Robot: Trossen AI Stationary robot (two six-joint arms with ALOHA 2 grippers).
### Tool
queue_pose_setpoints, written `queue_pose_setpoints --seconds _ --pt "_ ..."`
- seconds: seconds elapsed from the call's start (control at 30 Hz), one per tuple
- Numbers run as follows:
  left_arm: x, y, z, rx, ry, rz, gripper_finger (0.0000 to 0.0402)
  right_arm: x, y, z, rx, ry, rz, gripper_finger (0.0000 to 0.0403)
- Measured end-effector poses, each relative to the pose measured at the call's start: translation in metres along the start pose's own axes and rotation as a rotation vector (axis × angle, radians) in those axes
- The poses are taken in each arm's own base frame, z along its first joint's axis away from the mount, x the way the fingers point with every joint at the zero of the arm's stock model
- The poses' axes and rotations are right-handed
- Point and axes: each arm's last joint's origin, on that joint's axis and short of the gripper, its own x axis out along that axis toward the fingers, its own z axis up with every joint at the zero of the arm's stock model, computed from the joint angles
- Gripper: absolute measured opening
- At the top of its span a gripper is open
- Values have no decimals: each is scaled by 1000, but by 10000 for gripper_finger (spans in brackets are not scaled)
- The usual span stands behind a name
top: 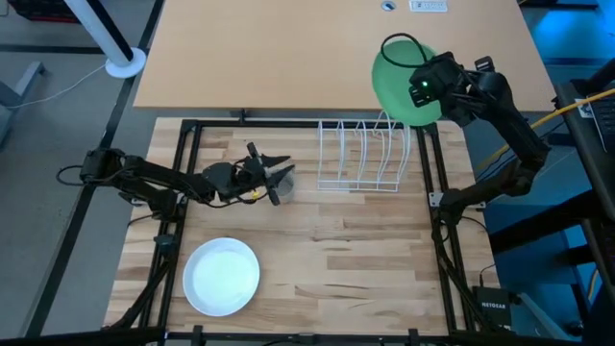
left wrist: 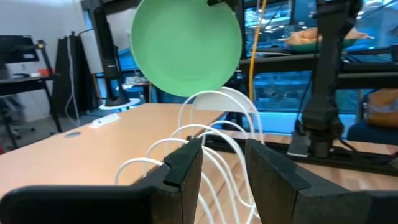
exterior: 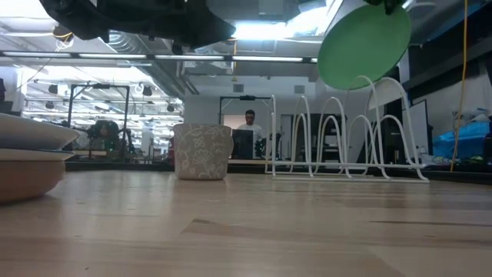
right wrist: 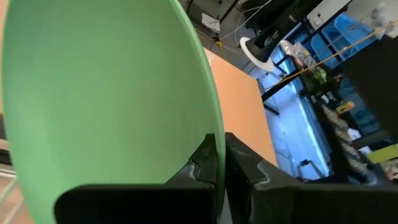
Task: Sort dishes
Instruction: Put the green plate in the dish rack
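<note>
Wooden surface (top: 336, 259), butcher-block, framed by dark rails, with a plain tan desk beyond it. Item: white wire rack (top: 365, 154), standing at the far side of the surface, its slots all vacant. Item: green plate (top: 399, 79), held on edge in the air above and just past the rack's right end; right hand (right wrist: 219, 163) clenched on its rim, fingers pinching either face, apparently so the plate can drop upright into a slot. Item: white plate (top: 222, 276), lying flat near the front left corner of the surface; the low view shows it resting atop a brown-orange plate (exterior: 23, 175), a stack presumably awaiting the rack. Item: small patterned cup (exterior: 203, 151), upright beside the rack's left end, contents not visible. Left hand (left wrist: 221, 163), high over the surface above the cup, fingers parted and holding nothing, pointed toward the rack, seemingly waiting. Dark blue plate: not seen.
</note>
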Motion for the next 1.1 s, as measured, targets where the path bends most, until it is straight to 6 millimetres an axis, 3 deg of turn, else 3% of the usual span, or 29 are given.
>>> queue_pose_setpoints --seconds 0.27,0.47,0.7,0.9,1.1 --pt "4 10 -1 4 3 35 116 7 16 4 56 43 64 11" --pt "10 19 -4 8 -8 -46 116 13 30 7 40 81 107 11" --pt "23 30 -25 -5 71 -105 116 18 39 8 -12 105 104 11" --pt "33 30 -32 238 142 -199 116 19 41 9 -16 101 91 11" --pt "40 28 -26 640 170 -255 116 19 41 9 -14 104 104 11"
